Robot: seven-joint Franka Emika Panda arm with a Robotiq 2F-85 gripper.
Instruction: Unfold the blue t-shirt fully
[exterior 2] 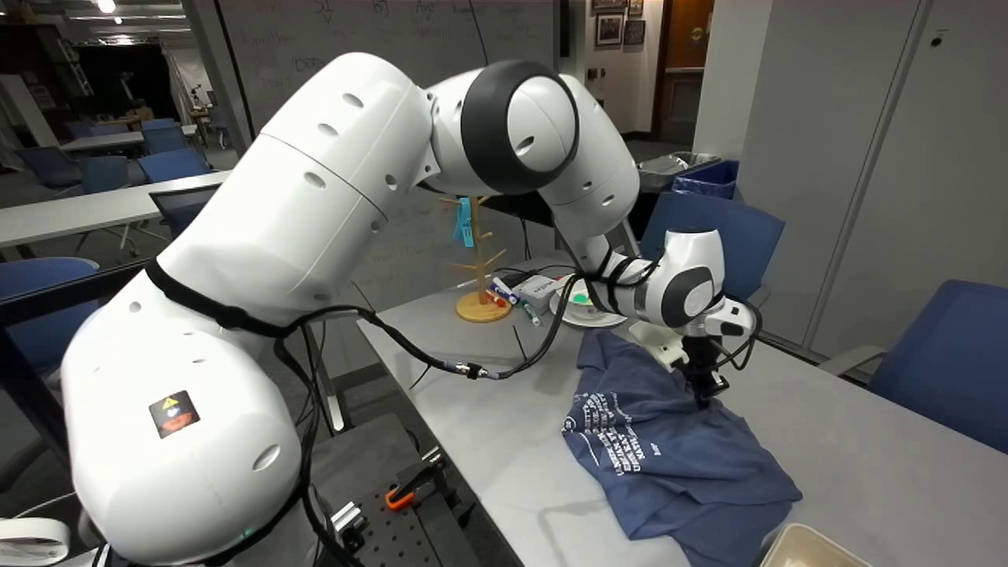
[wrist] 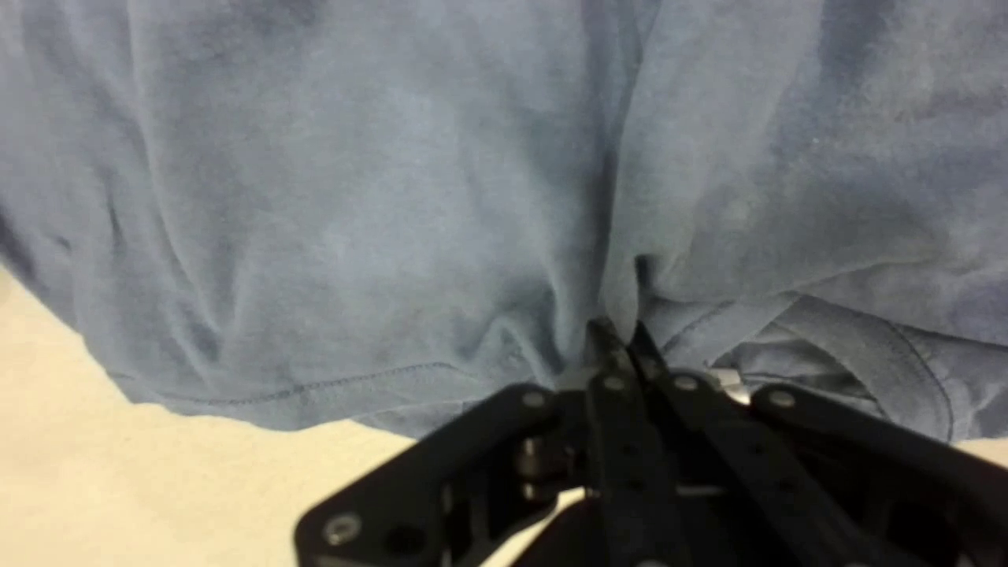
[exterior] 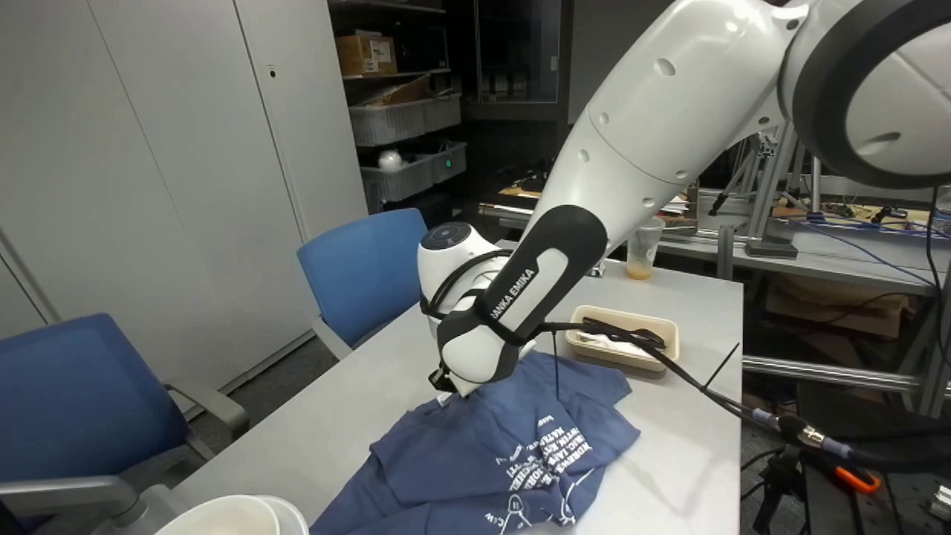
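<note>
A dark blue soft cloth t-shirt [exterior 2: 669,465] is being supported by a pale grey flat worktop [exterior: 683,416], beneath the black two-fingered tool [wrist: 622,335] and out around it. A narrow fold of the cloth is being pinched by the tool, its jaws being pressed nearly together. Just beside the grip, a curved stitched blue band [wrist: 874,346], probably the collar, is being exposed. Farther from the tool, white printed lettering [exterior 2: 610,433] is being shown, partly broken up by creases. The unfolding is being judged as part done: much of the shirt is being displayed, but overlaps and rumples are being seen around the tool. Drawing outward and flattening are apparently still being called for; how many layers are being gripped cannot be told.
</note>
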